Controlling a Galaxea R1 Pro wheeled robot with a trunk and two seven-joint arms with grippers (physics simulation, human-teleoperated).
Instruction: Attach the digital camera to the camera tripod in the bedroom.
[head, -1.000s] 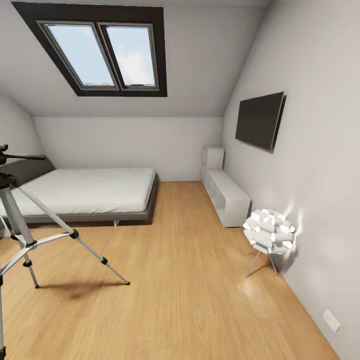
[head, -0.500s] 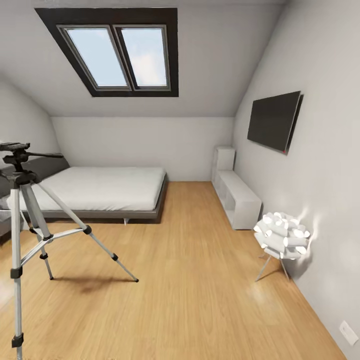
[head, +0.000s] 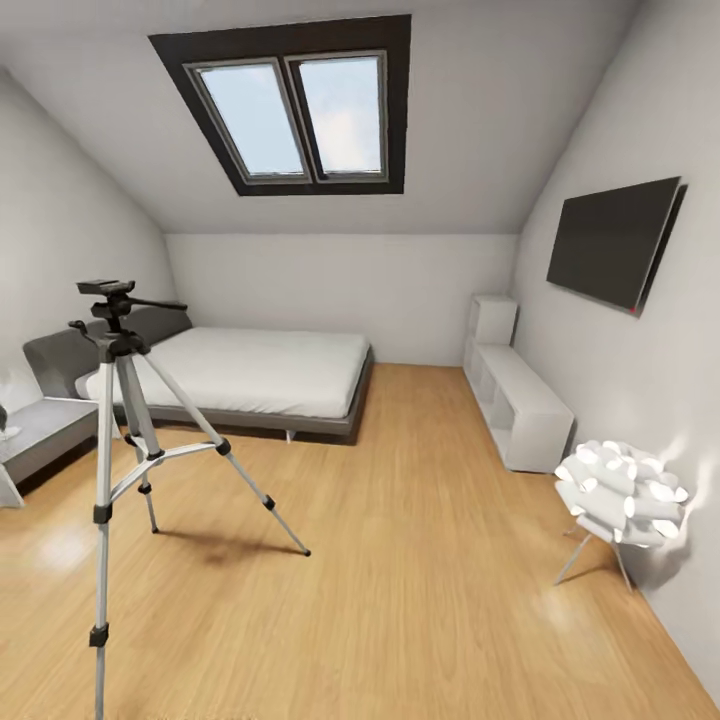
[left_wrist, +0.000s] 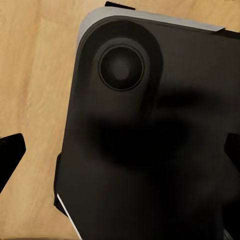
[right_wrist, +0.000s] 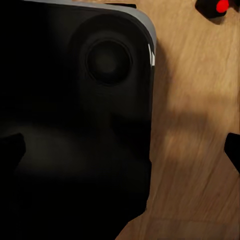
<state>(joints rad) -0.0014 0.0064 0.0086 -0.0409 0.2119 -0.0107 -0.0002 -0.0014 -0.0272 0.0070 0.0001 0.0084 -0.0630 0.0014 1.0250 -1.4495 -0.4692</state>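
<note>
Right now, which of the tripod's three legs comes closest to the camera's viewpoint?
The leg dropping straight down at the picture's left. The other two legs of the tripod splay away toward the bed.

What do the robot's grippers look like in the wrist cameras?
Little shows: the left gripper and the right gripper each appear as two plain black, wedge-shaped fingertips at the picture's edges. No cables or markings are visible on them.
</note>
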